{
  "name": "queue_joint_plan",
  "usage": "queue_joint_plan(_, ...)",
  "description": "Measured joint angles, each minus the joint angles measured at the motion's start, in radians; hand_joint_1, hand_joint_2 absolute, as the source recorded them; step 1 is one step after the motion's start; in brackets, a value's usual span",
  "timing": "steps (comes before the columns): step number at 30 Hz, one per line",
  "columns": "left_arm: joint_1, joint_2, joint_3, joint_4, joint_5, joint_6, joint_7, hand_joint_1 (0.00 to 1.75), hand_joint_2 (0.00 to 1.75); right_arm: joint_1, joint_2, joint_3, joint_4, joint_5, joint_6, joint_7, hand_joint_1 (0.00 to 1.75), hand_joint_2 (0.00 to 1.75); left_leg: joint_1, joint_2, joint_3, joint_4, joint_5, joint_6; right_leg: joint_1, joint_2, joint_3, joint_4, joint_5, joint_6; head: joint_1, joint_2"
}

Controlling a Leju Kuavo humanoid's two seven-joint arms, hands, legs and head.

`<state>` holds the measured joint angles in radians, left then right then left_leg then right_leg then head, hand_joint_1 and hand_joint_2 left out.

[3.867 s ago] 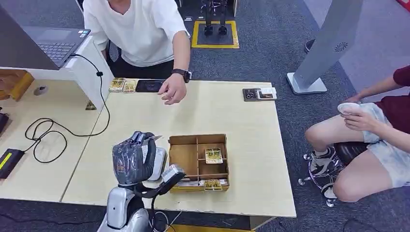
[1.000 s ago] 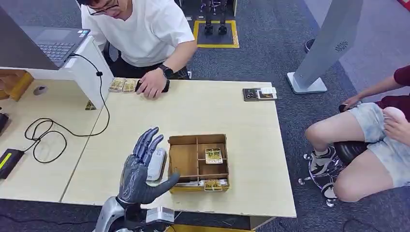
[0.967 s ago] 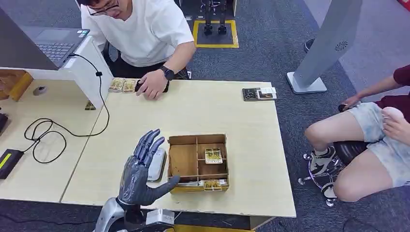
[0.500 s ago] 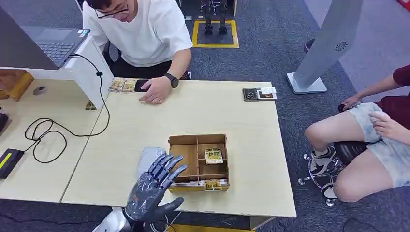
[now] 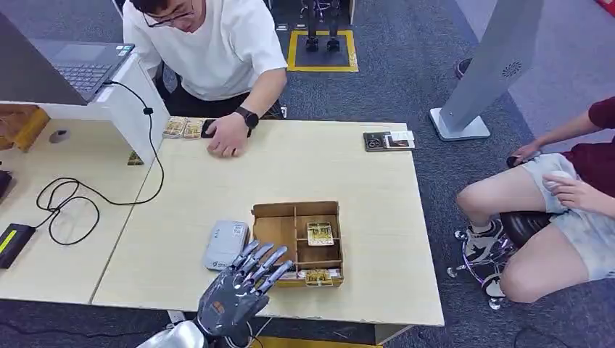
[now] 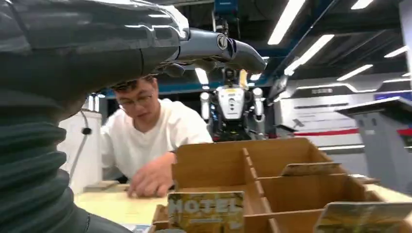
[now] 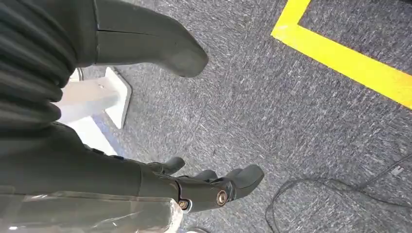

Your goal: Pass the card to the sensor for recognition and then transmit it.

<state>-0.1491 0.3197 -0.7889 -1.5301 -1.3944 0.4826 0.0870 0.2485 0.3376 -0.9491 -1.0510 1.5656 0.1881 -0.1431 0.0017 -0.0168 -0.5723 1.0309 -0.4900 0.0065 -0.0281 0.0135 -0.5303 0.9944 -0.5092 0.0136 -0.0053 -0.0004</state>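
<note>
The left hand (image 5: 236,293) hovers at the near edge of the pale wooden worktop (image 5: 217,181), palm down, its fingers (image 5: 267,261) spread apart and released, grasping nothing; their tips reach over the near left corner of the wooden divided box (image 5: 298,243). The grey card sensor (image 5: 225,244) lies flat on the worktop just left of the box, beside the fingers. A patterned card (image 5: 320,233) rests in a right-hand compartment of the box, and more cards (image 5: 318,276) stand in the narrow near row; in the left wrist view one of them reads "HOTEL" (image 6: 205,209).

The right hand (image 7: 160,121) hangs over grey carpet (image 7: 291,107) near a yellow floor line (image 7: 340,58), its fingers (image 7: 214,187) loosely extended and apart, with nothing in them.

At the far side a person in a white shirt (image 5: 210,43) rests a hand (image 5: 226,135) on a dark phone, next to two cards (image 5: 183,127) on the worktop. A laptop (image 5: 83,65) sits on a white stand at far left, with a black cable (image 5: 94,192) looping across the neighbouring worktop. A seated person (image 5: 558,210) is at the right.
</note>
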Motion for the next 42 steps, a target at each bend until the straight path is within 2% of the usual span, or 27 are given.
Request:
queue_joint_plan(4, 0.000, 0.000, 0.000, 0.016, -0.032, 0.000, 0.031, 0.00, 1.75, -0.001, 0.000, -0.002, 0.001, 0.000, 0.000, 0.004, 0.00, 1.75, 0.000, 0.000, 0.000, 0.000, 0.000, 0.000, 0.000, 0.000, 0.000, 0.000, 0.000, 0.000, 0.000, 0.000)
queue_joint_plan(11, 0.010, -0.021, 0.000, 0.018, -0.109, -0.004, 0.130, 0.00, 1.75, -0.001, 0.000, -0.006, 0.001, 0.000, 0.003, 0.007, 0.00, 1.75, 0.000, 0.000, 0.000, 0.000, 0.000, 0.000, 0.000, 0.000, 0.000, 0.000, 0.000, 0.000, 0.000, 0.000)
queue_joint_plan(15, 0.021, -0.034, 0.000, 0.018, -0.131, -0.042, 0.158, 0.00, 1.75, -0.001, 0.000, -0.006, 0.001, -0.001, 0.005, 0.017, 0.00, 1.75, 0.000, 0.000, 0.000, 0.000, 0.000, 0.000, 0.000, 0.000, 0.000, 0.000, 0.000, 0.000, 0.000, 0.000)
queue_joint_plan(21, 0.027, -0.044, 0.000, 0.018, -0.141, -0.087, 0.171, 0.00, 1.75, -0.001, 0.000, -0.006, 0.001, -0.003, 0.008, 0.021, 0.00, 1.75, 0.000, 0.000, 0.000, 0.000, 0.000, 0.000, 0.000, 0.000, 0.000, 0.000, 0.000, 0.000, 0.000, 0.000)
queue_joint_plan(28, 0.027, -0.047, 0.000, 0.028, -0.143, -0.233, 0.185, 0.00, 1.75, -0.003, 0.000, -0.006, 0.001, -0.008, 0.012, 0.035, 0.00, 1.75, 0.000, 0.000, 0.000, 0.000, 0.000, 0.000, 0.000, 0.000, 0.000, 0.000, 0.000, 0.000, 0.000, 0.000)
queue_joint_plan(37, 0.027, -0.051, 0.000, 0.043, -0.133, -0.263, 0.190, 0.00, 1.75, -0.004, 0.000, -0.005, 0.001, -0.008, 0.012, 0.040, 0.00, 1.75, 0.000, 0.000, 0.000, 0.000, 0.000, 0.000, 0.000, 0.000, 0.000, 0.000, 0.000, 0.000, 0.000, 0.000)
queue_joint_plan(42, 0.027, -0.055, 0.000, 0.044, -0.124, -0.326, 0.213, 0.00, 1.75, -0.004, 0.000, -0.004, 0.001, -0.008, 0.012, 0.042, 0.00, 1.75, 0.000, 0.000, 0.000, 0.000, 0.000, 0.000, 0.000, 0.000, 0.000, 0.000, 0.000, 0.000, 0.000, 0.000)
